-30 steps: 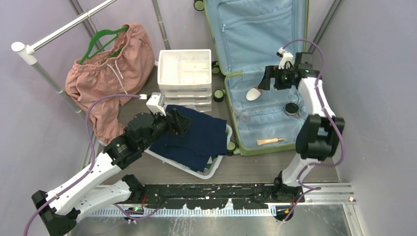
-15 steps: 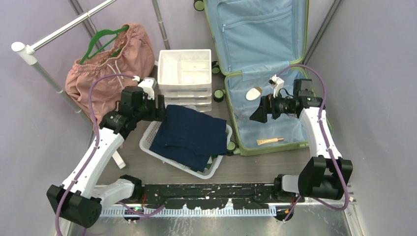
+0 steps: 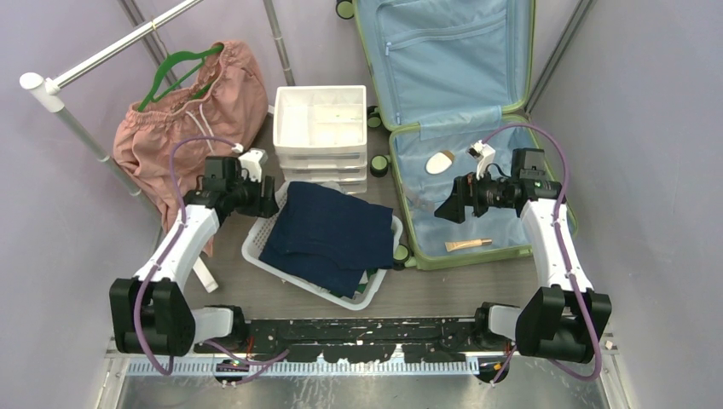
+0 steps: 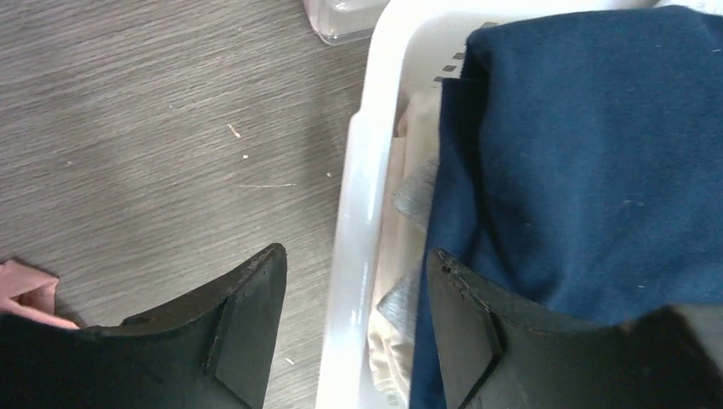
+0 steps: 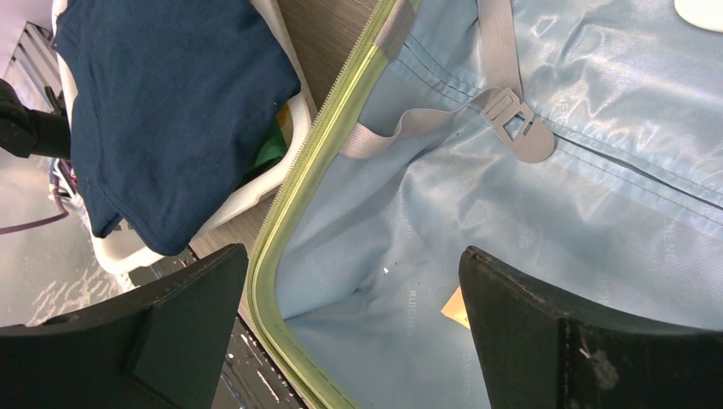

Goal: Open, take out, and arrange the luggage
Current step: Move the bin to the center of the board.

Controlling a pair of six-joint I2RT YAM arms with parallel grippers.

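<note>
Far left, seen from above: rail (image 3: 102, 53) with a pink garment (image 3: 183, 128) hung on a green hanger (image 3: 175, 72)

Next along, left gripper (image 3: 269, 198) at the left rim of the basket (image 3: 254, 245), just beside the navy cloth (image 3: 328, 234) heaped in it. From the left wrist: left gripper (image 4: 354, 256) spread, one finger over bare table (image 4: 153, 128), the other over the navy cloth (image 4: 580, 153), white wall of the basket (image 4: 354, 179) between them, nothing pinched

Behind the basket, white drawer unit (image 3: 322, 128), top tray open to view

Right of both, luggage (image 3: 443, 60) lying open at the table's far right: base flat beside the basket, lid standing up at the back, blue lining showing in both halves. In the base, a white oval thing (image 3: 440, 162) near the hinge and a tube (image 3: 468, 244) near the front rim

Right gripper (image 3: 448, 209) above the base between those two, pointing left. From the right wrist: right gripper (image 5: 354, 251) spread wide and empty over the luggage (image 5: 546, 230), grey strap (image 5: 511, 128) with buckle lying on the lining, navy cloth (image 5: 170, 111) beyond the green rim
</note>
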